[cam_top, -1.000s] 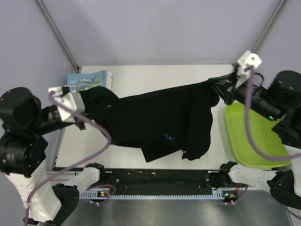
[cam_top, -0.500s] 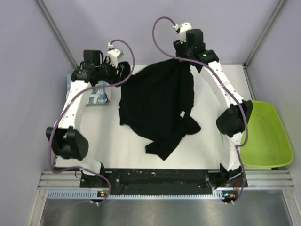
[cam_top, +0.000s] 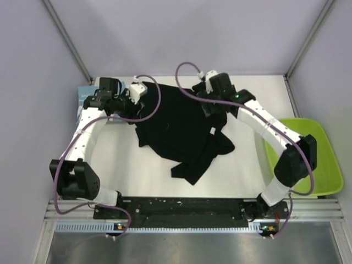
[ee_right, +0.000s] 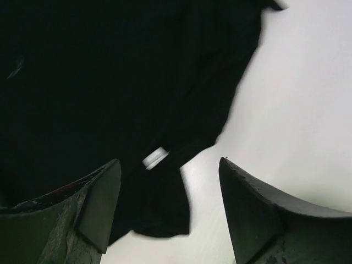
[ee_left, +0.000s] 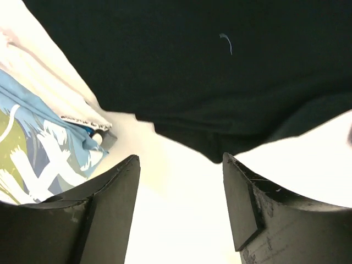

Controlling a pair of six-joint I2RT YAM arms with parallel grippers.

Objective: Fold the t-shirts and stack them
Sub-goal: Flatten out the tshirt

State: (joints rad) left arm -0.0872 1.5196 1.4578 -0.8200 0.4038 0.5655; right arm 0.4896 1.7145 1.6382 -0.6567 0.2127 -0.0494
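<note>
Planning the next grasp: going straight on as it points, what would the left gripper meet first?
Likely the edge of the black shirt, just ahead of the left gripper; possibly bare table first.

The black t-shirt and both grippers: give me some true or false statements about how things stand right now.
1. The black t-shirt lies rumpled on the table, not folded. True.
2. The left gripper is shut on the black t-shirt. False: its fingers are open with nothing between them, just off the shirt's edge.
3. The light blue t-shirt lies in the lime-green tray. False: it lies at the table's far left, across from the tray.
4. The right gripper is open above the black t-shirt. True.
</note>
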